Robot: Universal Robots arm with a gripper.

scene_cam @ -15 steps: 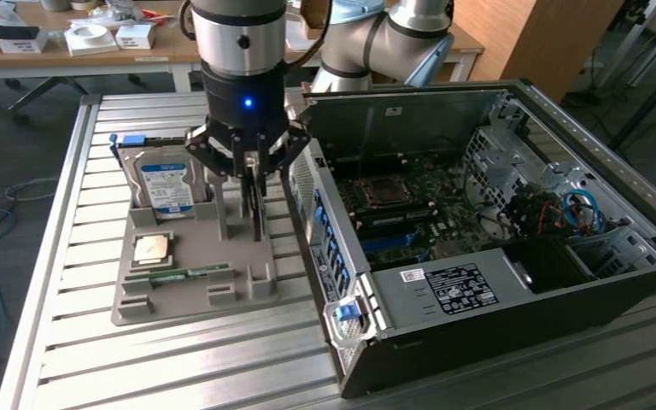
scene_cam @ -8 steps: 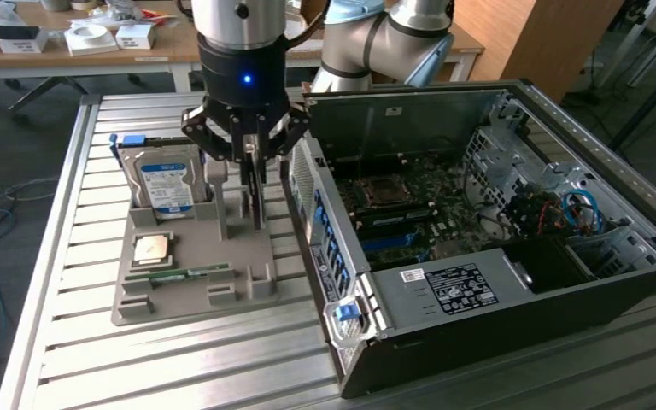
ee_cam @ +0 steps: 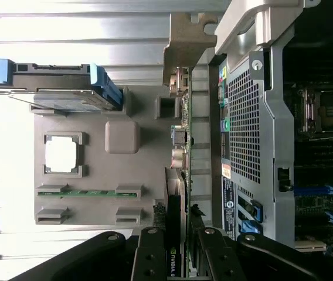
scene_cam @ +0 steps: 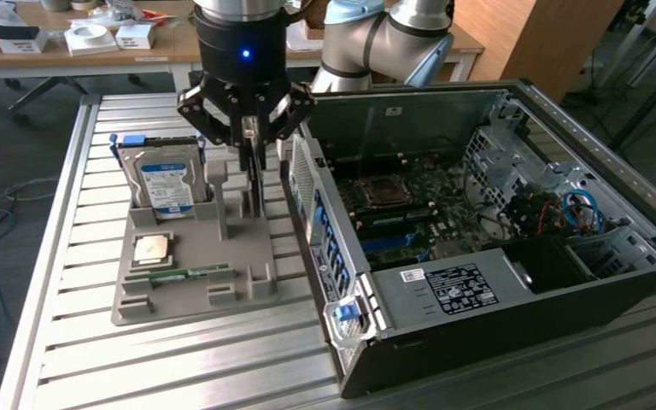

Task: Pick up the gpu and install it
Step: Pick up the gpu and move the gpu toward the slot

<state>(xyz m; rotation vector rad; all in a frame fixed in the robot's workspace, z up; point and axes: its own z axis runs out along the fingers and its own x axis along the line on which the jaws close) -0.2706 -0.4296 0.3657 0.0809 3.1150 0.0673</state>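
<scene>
The gpu (scene_cam: 255,190) is a thin dark card standing on edge at the grey holder's (scene_cam: 202,248) side nearest the computer case. My gripper (scene_cam: 252,158) comes straight down onto its top edge and is shut on it, one finger on each face. In the wrist view the gpu (ee_cam: 181,152) runs edge-on away from my gripper (ee_cam: 179,257), with its pale metal bracket (ee_cam: 185,41) at the far end. Black fingers (ee_cam: 152,252) press it from both sides. I cannot tell whether its lower edge still rests in the holder.
The open computer case (scene_cam: 533,282) lies at the exterior view's right, its perforated rear panel (ee_cam: 245,129) right beside the card and the motherboard (scene_cam: 408,209) exposed. On the holder (ee_cam: 119,181) are a silver hard drive (scene_cam: 168,181), a processor chip (scene_cam: 151,248) and a green memory stick (scene_cam: 180,274).
</scene>
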